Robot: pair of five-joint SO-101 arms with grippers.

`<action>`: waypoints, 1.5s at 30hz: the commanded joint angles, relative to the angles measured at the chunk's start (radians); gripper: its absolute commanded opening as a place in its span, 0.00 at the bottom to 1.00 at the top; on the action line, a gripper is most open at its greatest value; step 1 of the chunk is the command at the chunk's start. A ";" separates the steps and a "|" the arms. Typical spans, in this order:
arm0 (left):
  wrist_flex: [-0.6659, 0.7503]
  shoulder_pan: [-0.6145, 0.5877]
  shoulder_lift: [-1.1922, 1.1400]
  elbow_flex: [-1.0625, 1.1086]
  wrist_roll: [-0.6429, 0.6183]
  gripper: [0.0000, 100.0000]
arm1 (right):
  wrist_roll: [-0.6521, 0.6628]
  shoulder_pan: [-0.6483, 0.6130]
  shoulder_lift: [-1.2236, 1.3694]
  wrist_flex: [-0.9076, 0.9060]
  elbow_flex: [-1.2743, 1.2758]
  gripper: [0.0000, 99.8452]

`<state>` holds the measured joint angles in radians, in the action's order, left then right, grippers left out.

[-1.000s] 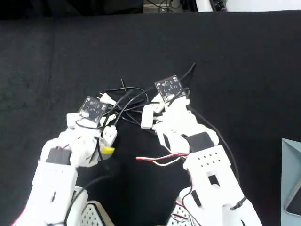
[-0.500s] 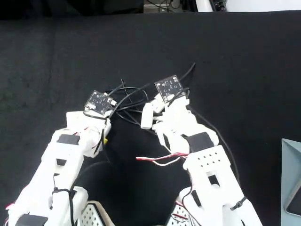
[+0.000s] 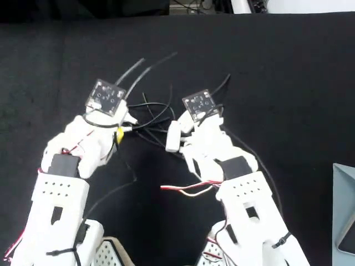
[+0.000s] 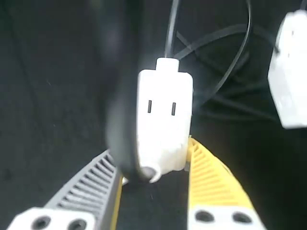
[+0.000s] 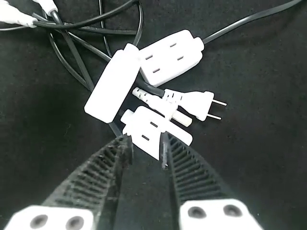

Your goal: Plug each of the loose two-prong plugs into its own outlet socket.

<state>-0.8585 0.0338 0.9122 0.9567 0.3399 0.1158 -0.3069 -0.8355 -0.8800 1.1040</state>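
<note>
Left gripper [image 4: 152, 155]: grey and yellow fingers clamped on a white rectangular two-slot outlet socket [image 4: 163, 110], slots facing the wrist camera.

Right gripper [image 5: 144, 141]: ribbed black fingers set narrow, empty, above a small white two-slot socket end [image 5: 146, 127] that lies on the black table cloth [image 3: 266, 66].

A white two-prong plug [image 5: 192, 103] lies just beside it, prongs free.

A white multi-slot outlet block [image 5: 170, 57] touches a long white block [image 5: 112, 81].

Thin black cables [image 3: 150, 113] are tangled between the arms.

The far cloth is open. A grey object [image 3: 344, 205] sits at the right edge.

White two-prong plug [image 5: 197, 102] unplugged (prongs bare), just beside white outlet socket [image 5: 149, 127].
</note>
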 commanded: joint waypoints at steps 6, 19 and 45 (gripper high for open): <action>0.100 -0.005 -0.115 -0.219 0.005 0.03 | 0.002 0.015 -0.015 0.017 -0.008 0.11; 0.311 -0.108 -0.855 -0.657 0.003 0.03 | 0.002 0.015 -0.015 0.017 -0.008 0.11; -0.617 -0.068 -1.307 -1.489 -0.009 0.33 | 0.002 0.018 -0.013 0.061 0.024 0.11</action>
<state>-1.4354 -0.0644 -0.4074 -0.4780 0.3184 0.1158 -0.3069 -0.8355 -0.8370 1.1362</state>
